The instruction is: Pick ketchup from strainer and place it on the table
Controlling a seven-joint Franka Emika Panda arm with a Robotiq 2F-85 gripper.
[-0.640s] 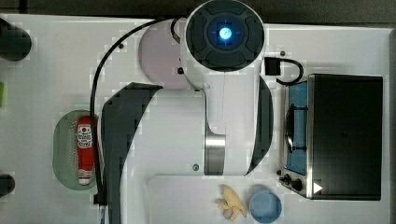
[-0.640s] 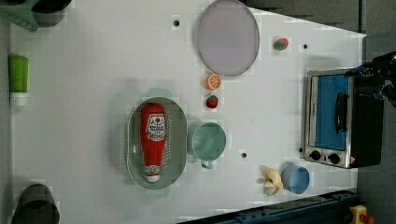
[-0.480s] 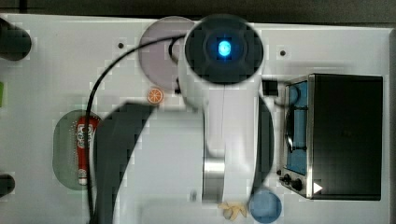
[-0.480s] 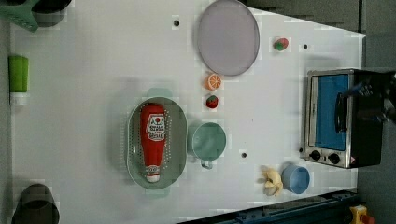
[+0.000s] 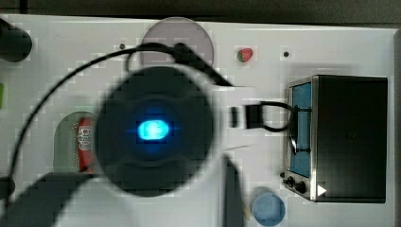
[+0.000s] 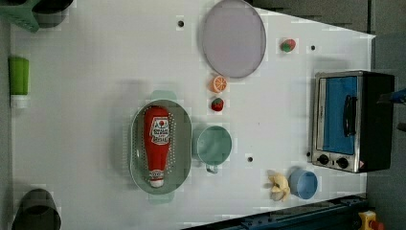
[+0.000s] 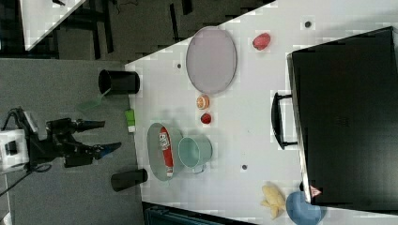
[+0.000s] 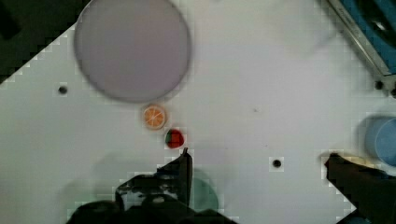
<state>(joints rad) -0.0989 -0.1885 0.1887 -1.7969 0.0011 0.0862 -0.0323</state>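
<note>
The ketchup (image 6: 157, 143), a red bottle with a white label and cap, lies lengthwise in the pale green strainer (image 6: 184, 143) on the white table (image 6: 95, 120). In the top view the blurred arm covers part of the ketchup (image 5: 85, 142) and the strainer (image 5: 65, 142). In the right view my gripper (image 7: 107, 136) is open and holds nothing, left of the strainer (image 7: 154, 150) and ketchup (image 7: 165, 149) and clear of them. The wrist view has its dark fingers (image 8: 180, 170) spread wide, high over the table near the green cup (image 8: 205, 193).
A green cup (image 6: 213, 144) sits against the strainer. An orange slice (image 6: 219, 84), a strawberry (image 6: 217, 104) and a grey plate (image 6: 233, 38) lie beyond it. A toaster oven (image 6: 352, 122), blue cup (image 6: 303, 183) and banana (image 6: 278, 186) occupy the left view's right. A green bottle (image 6: 19, 79) lies at the left view's left edge.
In the top view the arm has swung toward the top view's left and looms much larger. It has slipped from the left view's right edge. The ketchup has not moved.
</note>
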